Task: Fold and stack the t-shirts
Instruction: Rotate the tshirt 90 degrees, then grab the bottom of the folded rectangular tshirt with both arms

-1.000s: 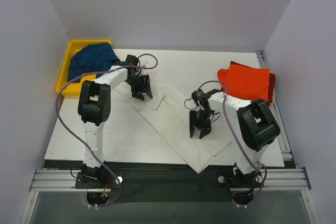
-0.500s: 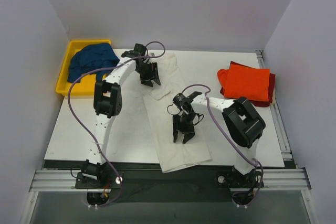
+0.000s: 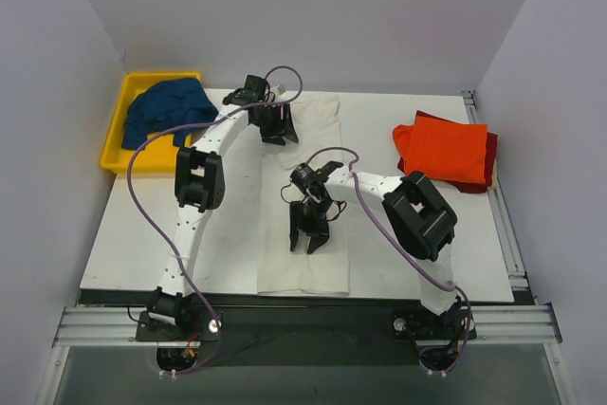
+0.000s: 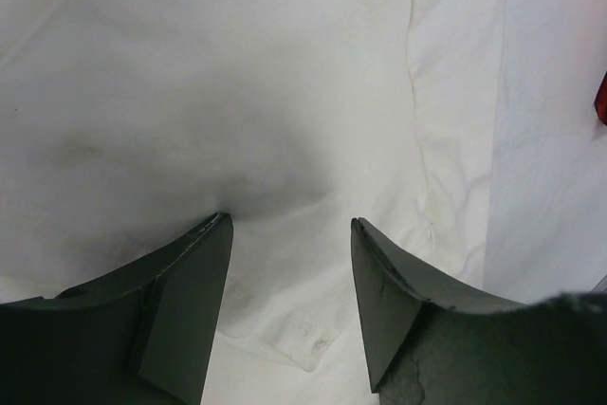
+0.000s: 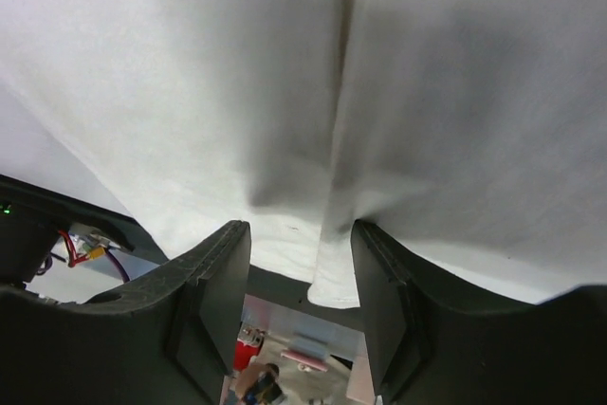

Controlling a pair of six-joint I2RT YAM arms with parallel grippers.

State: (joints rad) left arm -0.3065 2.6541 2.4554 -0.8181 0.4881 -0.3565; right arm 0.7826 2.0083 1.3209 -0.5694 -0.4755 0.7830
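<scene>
The large off-white t-shirt (image 3: pixel 305 215) lies as a long narrow strip down the middle of the table, from the far edge to the front edge. My left gripper (image 3: pixel 277 130) is open, fingertips down on the shirt's far end (image 4: pixel 237 92), with cloth between the jaws (image 4: pixel 289 225). My right gripper (image 3: pixel 308 239) is open over the shirt's near part (image 5: pixel 190 64), and a lengthwise fold runs between its jaws (image 5: pixel 301 227). An orange-red t-shirt (image 3: pixel 444 147) lies folded on a dark red one (image 3: pixel 489 156) at the right. A dark blue t-shirt (image 3: pixel 166 106) lies crumpled in the bin.
The yellow plastic bin (image 3: pixel 119 130) stands at the far left corner of the white table (image 3: pixel 171 234). The off-white shirt's near hem reaches the table's dark front edge (image 5: pixel 285 286). Purple cables loop above both arms.
The off-white shirt has swung from lying diagonally to lying straight from far to near. My left gripper moved farther and to the right; my right gripper moved left.
</scene>
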